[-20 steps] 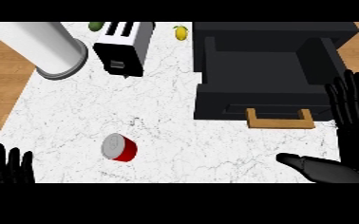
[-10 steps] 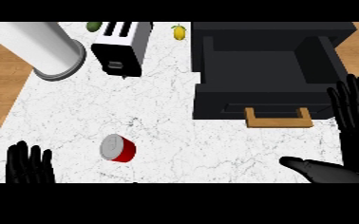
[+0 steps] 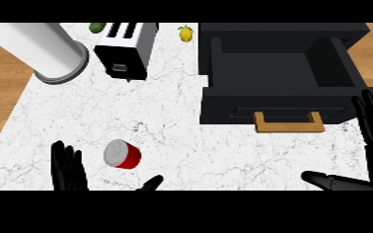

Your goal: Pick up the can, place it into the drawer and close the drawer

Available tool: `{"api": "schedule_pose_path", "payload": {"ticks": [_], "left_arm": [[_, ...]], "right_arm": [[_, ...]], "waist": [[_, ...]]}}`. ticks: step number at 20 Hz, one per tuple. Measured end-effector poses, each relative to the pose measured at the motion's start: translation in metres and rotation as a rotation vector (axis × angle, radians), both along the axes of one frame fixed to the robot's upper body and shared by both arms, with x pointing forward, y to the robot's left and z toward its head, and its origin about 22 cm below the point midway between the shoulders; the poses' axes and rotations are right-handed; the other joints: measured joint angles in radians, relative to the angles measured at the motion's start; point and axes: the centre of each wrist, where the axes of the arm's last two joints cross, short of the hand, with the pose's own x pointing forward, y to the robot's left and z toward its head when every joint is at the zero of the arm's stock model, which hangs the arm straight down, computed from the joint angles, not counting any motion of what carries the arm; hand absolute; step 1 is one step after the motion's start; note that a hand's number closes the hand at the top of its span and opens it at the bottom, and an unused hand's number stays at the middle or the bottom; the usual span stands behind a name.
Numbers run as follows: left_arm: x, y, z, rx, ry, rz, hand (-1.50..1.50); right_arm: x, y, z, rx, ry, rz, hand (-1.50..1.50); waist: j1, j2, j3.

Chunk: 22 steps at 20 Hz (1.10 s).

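A red can (image 3: 122, 154) with a silver top stands upright on the white marble counter (image 3: 175, 123) at the lower left. My left hand (image 3: 69, 170) rises from the lower edge just left of the can, open, fingers straight up, its thumb (image 3: 151, 182) showing to the can's lower right. The black drawer (image 3: 280, 74) stands open at the upper right, its wooden handle (image 3: 288, 122) facing me. My right hand (image 3: 362, 111) shows at the right edge beside the drawer front, open, with its thumb (image 3: 331, 180) low down.
A white-and-black toaster (image 3: 125, 50) stands at the back, with a large white cylinder (image 3: 44, 49) to its left. A yellow lemon (image 3: 186, 33) and a green fruit (image 3: 97, 27) lie near the counter's far edge. Wooden floor shows at both sides.
My left hand has risen from the lower left corner and moved right toward the can, its thumb now showing. The can and the drawer have hardly moved; my right hand has moved a little right and down.
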Motion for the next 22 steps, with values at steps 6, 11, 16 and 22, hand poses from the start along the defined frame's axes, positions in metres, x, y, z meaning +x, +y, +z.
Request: {"api": "schedule_pose_path", "payload": {"ticks": [6, 11, 16, 22], "left_arm": [[0.012, -0.004, -0.035, 0.005, 0.044, 0.010, -1.50], [0.011, -0.002, -0.065, 0.006, 0.066, 0.046, -1.50], [0.005, 0.000, -0.087, -0.011, 0.081, 0.073, -1.50], [0.008, 0.016, -0.119, -0.034, 0.093, 0.099, -1.50]], "right_arm": [[0.003, -0.006, 0.005, -0.004, -0.006, -0.008, -1.50], [-0.009, -0.007, 0.012, -0.008, -0.006, -0.009, -1.50], [-0.017, -0.011, 0.013, -0.003, -0.016, -0.014, -1.50], [-0.022, -0.016, 0.013, -0.001, -0.014, -0.016, -1.50]], "waist": [[0.001, 0.001, 0.000], [0.001, 0.000, -0.001], [0.002, -0.001, 0.000], [0.002, 0.000, 0.000]]}}
